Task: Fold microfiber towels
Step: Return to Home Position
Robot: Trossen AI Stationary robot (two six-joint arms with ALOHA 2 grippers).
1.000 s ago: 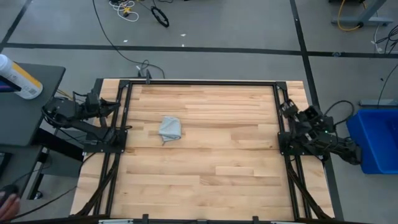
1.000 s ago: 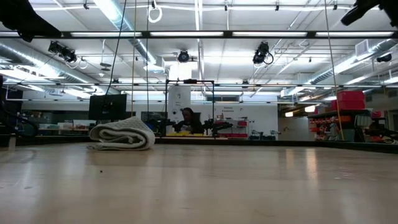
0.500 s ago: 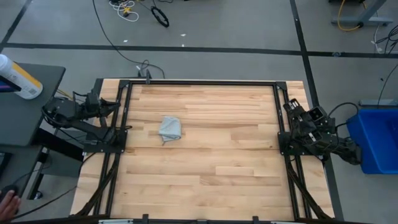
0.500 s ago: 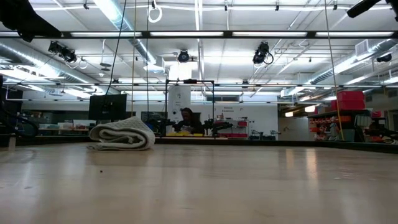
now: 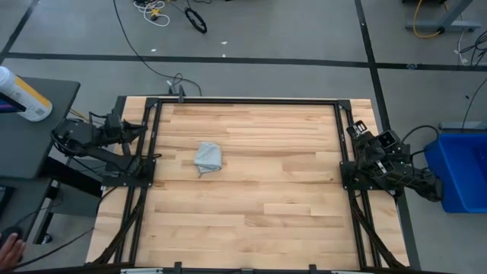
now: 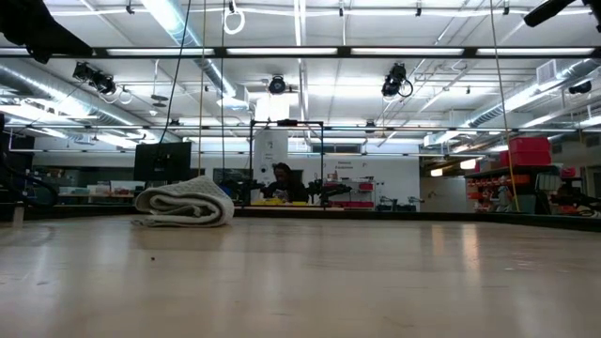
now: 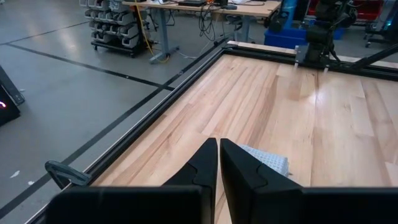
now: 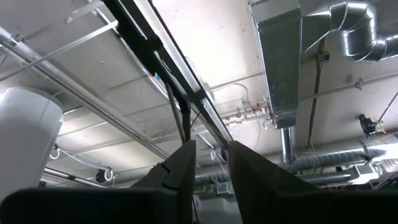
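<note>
The light grey-blue microfiber towel point(image 5: 208, 157) lies folded into a small thick bundle on the wooden table point(image 5: 251, 205), left of its middle. In the low view the towel point(image 6: 184, 204) rests flat on its underside, with rounded folds. It also shows in the left wrist view point(image 7: 268, 162), just beyond the fingers. My left gripper point(image 7: 219, 149) is shut and empty at the table's left edge point(image 5: 141, 129). My right gripper point(image 8: 211, 152) is at the table's right edge point(image 5: 354, 134), a little open, empty, and pointing up at the ceiling.
A black frame point(image 5: 243, 101) runs around the table. A blue bin point(image 5: 460, 171) stands off the right side. A dark side table with a white bottle point(image 5: 23, 93) stands off the left. A person's hand point(image 5: 7, 245) shows at the lower left, off the table.
My right arm has drawn back a little toward the table's right edge, then kept still. The towel has not moved.
</note>
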